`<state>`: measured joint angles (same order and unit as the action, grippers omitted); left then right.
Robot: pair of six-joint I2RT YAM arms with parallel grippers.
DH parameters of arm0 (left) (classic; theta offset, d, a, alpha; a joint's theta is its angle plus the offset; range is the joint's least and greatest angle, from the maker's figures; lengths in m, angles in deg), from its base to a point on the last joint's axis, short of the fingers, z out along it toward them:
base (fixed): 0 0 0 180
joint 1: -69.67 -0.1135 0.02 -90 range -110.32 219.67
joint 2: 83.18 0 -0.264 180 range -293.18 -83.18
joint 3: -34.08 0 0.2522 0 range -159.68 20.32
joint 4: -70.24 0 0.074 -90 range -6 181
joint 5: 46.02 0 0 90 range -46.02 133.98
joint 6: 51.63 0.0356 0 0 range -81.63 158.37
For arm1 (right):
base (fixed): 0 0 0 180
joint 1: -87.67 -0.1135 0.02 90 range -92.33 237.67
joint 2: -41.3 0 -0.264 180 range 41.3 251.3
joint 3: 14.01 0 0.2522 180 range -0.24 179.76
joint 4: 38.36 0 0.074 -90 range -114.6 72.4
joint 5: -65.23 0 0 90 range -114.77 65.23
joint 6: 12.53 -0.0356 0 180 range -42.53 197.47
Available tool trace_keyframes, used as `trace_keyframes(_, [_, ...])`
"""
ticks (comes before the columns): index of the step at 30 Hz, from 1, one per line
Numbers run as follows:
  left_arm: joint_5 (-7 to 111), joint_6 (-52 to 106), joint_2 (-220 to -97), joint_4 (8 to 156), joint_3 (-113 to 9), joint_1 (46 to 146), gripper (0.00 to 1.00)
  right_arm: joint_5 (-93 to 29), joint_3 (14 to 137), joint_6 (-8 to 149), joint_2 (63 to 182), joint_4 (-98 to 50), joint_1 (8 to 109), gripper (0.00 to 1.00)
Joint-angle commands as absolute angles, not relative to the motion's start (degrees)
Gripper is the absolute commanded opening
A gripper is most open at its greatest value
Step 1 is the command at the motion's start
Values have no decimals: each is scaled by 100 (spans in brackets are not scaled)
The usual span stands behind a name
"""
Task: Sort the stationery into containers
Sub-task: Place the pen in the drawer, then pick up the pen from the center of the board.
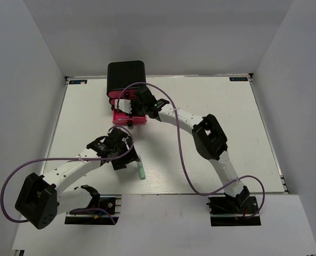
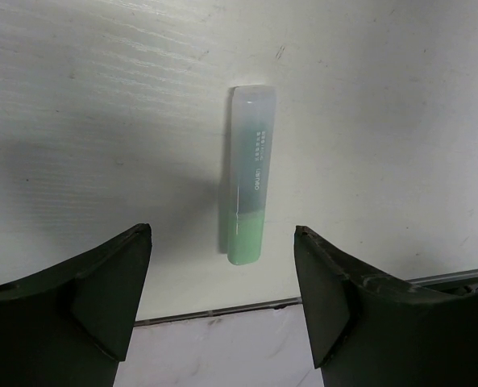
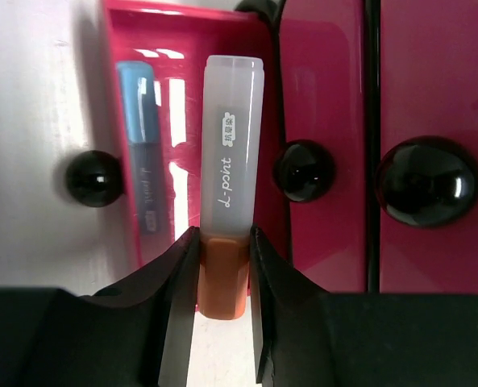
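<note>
Jaws on the left arm [image 1: 78, 168] stand wide apart and hold nothing. They are poised over the green marker [image 2: 248, 177], which lies flat on the table [image 2: 101, 97] near its front edge, in line with the gap between the two fingertips. It looks light, stiff and smooth-sided, so it may roll or squirt out. I would take it across the middle of the barrel. Jaws on the right arm [image 1: 200, 125] are clenched on the orange end of the grey-capped marker [image 3: 230, 145]. That marker hangs over the pulled-out pink drawer [image 3: 174, 14] of the black cabinet [image 1: 127, 74], beside a blue marker [image 3: 144, 153] lying inside. Such an end grip could let it pivot.
</note>
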<state>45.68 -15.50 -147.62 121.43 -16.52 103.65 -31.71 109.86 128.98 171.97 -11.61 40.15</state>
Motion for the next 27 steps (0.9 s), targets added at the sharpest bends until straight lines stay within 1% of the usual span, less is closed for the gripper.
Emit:
trace_keyframes(1, [4373, -1639, -14795, 12039, -1827, 10500, 82, -2961, 11428, 13134, 17287, -1502, 4083, 15])
trace_keyframes(2, [4372, -1691, -14795, 12039, -1879, 10501, 82, -2960, 11419, 13135, 17287, -1459, 4091, 29])
trace_keyframes(5, [4258, -1691, -14961, 12039, -1959, 10641, 82, -3048, 11331, 13012, 17165, -1380, 4109, 47])
trace_keyframes(7, [4206, -1691, -15137, 11986, -2011, 10694, 82, -3232, 11077, 12785, 16954, -1371, 4118, 49])
trace_keyframes(14, [4082, -1691, -15849, 11934, -2345, 11018, 82, -3610, 10155, 11906, 15795, -1213, 4328, 49])
trace_keyframes(15, [4004, -1691, -15911, 12003, -2415, 11019, 82, -3619, 10058, 11730, 15714, -1186, 4398, 50])
trace_keyframes(16, [3916, -1691, -15972, 12073, -2416, 11098, 80, -3593, 9709, 11650, 15470, -1195, 4434, 50])
trace_keyframes(18, [3784, -1691, -16139, 12127, -2477, 11169, 79, -3549, 9399, 11290, 14943, -1335, 4618, 50])
trace_keyframes(19, [3783, -1744, -16218, 12197, -2477, 11230, 79, -3532, 8901, 11202, 14801, -1379, 4662, 50])
trace_keyframes(21, [3643, -1744, -16403, 12276, -2530, 11308, 74, -3584, 8590, 10964, 14317, -1485, 4907, 50])
trace_keyframes(22, [3643, -1805, -16595, 12346, -2582, 11379, 72, -3628, 8171, 10938, 14212, -1502, 4961, 50])
trace_keyframes(26, [3643, -1858, -16965, 12294, -2635, 11538, 54, -3803, 7404, 10639, 13510, -1537, 5312, 50])
trace_keyframes(27, [3643, -1858, -17045, 12294, -2635, 11607, 51, -3839, 7315, 10612, 13412, -1529, 5400, 50])
